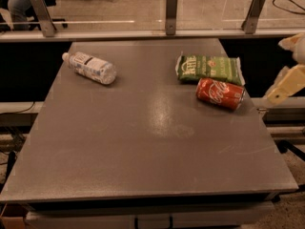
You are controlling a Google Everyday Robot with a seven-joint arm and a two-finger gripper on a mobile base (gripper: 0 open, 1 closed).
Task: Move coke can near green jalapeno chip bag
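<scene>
The coke can (220,93) is red with white script. It lies on its side on the grey table (143,147) at the right, just in front of the green jalapeno chip bag (209,69) and touching or almost touching its front edge. The bag lies flat, white lettering up. My gripper (286,86) shows as a pale part at the far right edge of the view, beyond the table's right side and apart from the can. It holds nothing that I can see.
A clear plastic bottle (89,67) with a white label lies on its side at the back left of the table. A rail with metal posts (171,6) runs behind the table. The table's right edge is close to the can.
</scene>
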